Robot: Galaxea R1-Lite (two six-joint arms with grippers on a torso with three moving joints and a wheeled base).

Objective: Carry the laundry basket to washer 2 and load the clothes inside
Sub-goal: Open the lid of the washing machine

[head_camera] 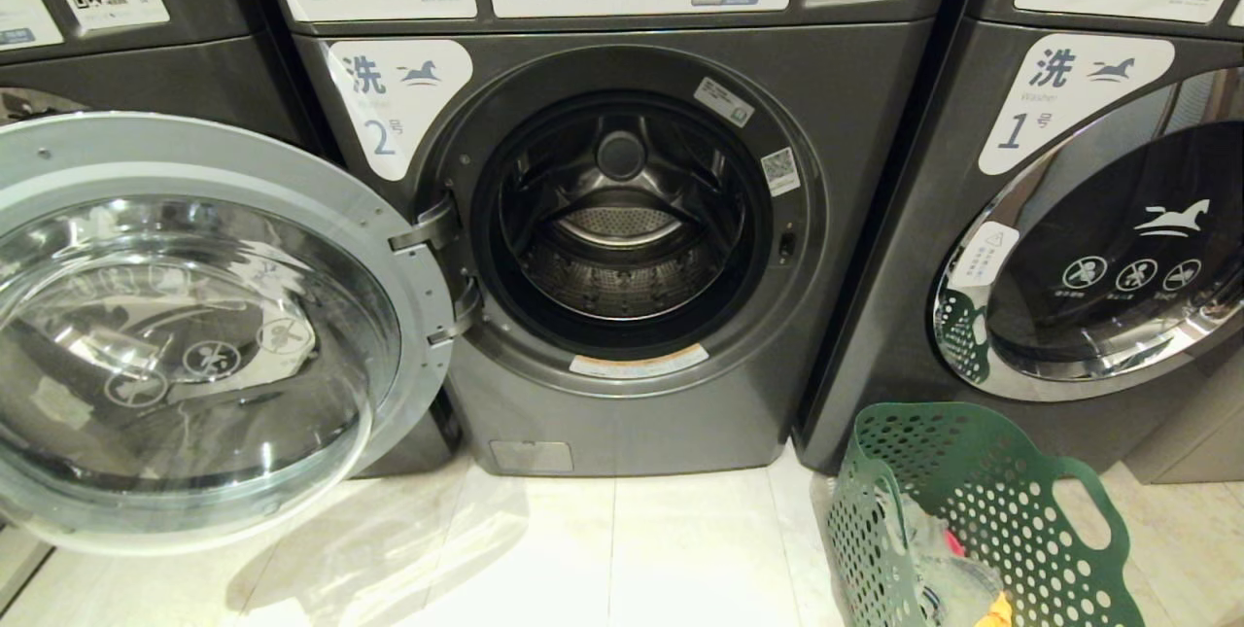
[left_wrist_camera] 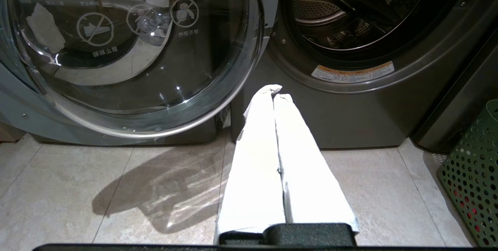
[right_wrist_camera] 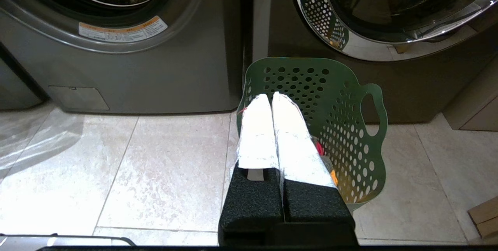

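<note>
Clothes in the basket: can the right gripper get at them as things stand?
Probably yes: the right gripper, shut, hangs over the open-topped basket, nothing covers the clothes, but it must open first.

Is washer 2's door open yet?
Open. Washer 2 has its door swung wide to the left on its hinge, and the bare drum shows inside.

Washer 2 (head_camera: 622, 219), dark grey with a white label bearing a blue "2", stands with its round glass door (head_camera: 185, 326) swung wide open to the left, the steel drum bare inside. The laundry basket (head_camera: 972, 520), dark green and pierced with round holes, stands upright on the floor just right of the washer's front, holding the clothes (head_camera: 972, 588): pale, red and yellow-orange pieces.
</note>
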